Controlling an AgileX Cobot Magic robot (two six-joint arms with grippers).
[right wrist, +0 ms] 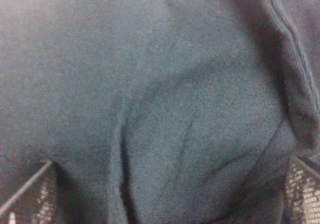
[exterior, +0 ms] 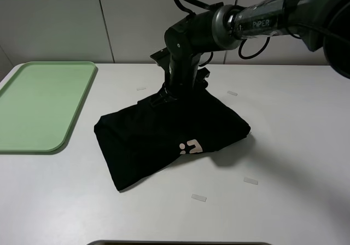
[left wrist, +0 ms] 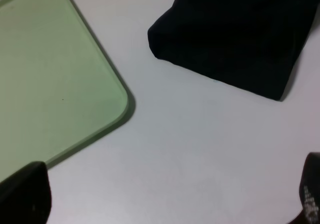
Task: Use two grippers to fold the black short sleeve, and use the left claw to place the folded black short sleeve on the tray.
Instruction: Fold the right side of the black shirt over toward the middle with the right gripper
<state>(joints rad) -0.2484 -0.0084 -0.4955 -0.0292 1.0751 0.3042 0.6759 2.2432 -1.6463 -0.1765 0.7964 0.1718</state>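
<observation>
Currently the black T-shirt (exterior: 169,138) is lying folded on the white table (exterior: 284,124), near the pale-green tray (exterior: 44,103). The right end effector (right wrist: 167,196) is resting against its rear edge, fingers apart. The left end effector (left wrist: 167,196) is hovering, fingers spread, between tray and shirt. Closing carelessly risks snagging one layer and undoing the fold.

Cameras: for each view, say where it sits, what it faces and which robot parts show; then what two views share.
Exterior high: mounted high, looking down on the table; shows tray, shirt and right arm.
Left wrist: on the left arm above the table, facing the tray's corner and the shirt; left pincer tips show, open.
Right wrist: on the right arm, close to the shirt, which fills the view; right pincer tips show, open.
Shared: exterior high and left wrist both show tray and shirt.
</observation>
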